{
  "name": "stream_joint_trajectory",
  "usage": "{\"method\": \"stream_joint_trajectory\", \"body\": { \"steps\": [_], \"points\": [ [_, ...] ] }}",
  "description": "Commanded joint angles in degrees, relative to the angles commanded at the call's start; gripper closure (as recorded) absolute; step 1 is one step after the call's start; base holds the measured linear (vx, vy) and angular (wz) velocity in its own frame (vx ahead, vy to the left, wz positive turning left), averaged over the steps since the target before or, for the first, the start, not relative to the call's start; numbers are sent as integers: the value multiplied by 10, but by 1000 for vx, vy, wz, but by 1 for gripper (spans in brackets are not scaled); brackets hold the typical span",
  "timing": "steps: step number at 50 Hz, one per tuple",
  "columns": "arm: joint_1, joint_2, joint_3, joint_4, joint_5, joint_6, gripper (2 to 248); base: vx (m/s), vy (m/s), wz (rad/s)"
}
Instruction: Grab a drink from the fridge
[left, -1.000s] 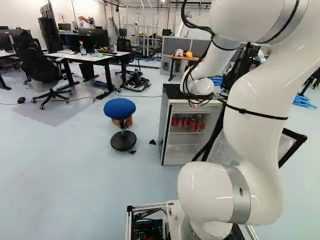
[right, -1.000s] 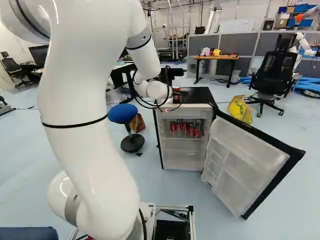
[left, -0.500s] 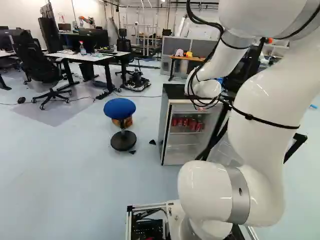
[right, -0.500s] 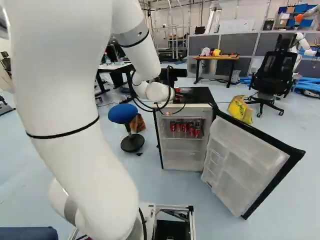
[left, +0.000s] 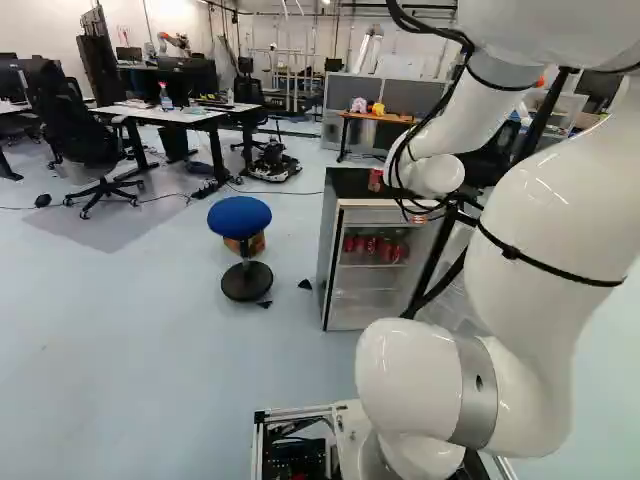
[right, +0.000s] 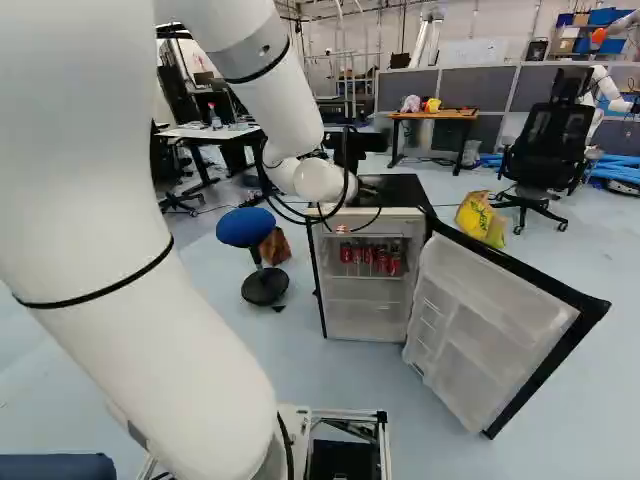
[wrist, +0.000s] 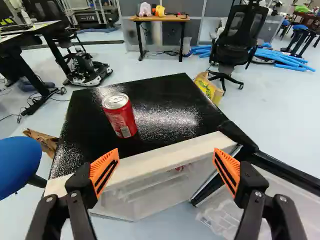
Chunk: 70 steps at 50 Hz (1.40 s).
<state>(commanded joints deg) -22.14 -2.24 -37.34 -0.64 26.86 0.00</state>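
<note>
Spread apart, the claw (wrist: 166, 152) is hovering by the fridge (wrist: 150, 92) and should probably be backing straight, clear of the can (wrist: 120, 115) atop it.

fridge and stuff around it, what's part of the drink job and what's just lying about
Drink job:
fridge
its open door
red cans inside
red can on top
open pincer

Just about:
blue stool
yellow bag
black office chair
wooden table

The arm (left: 545, 240) leaves the left base view at one o'clock, and hides much of the fridge door (right: 490, 330) at four o'clock. The wrist view cuts off the blue stool (wrist: 19, 165), eight o'clock from the can (wrist: 120, 117).
</note>
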Motion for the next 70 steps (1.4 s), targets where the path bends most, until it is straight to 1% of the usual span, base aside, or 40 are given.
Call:
{"method": "stream_joint_trajectory", "body": {
  "steps": [22,34,51,70],
  "points": [
    [-45,39,9,-24,-82,0,3,0,0,0],
    [-71,54,7,-46,-130,0,3,0,0,0],
    [-106,70,-1,-80,-195,0,3,0,0,0],
    [-142,77,-22,-119,-269,0,3,0,0,0]
  ]
}}
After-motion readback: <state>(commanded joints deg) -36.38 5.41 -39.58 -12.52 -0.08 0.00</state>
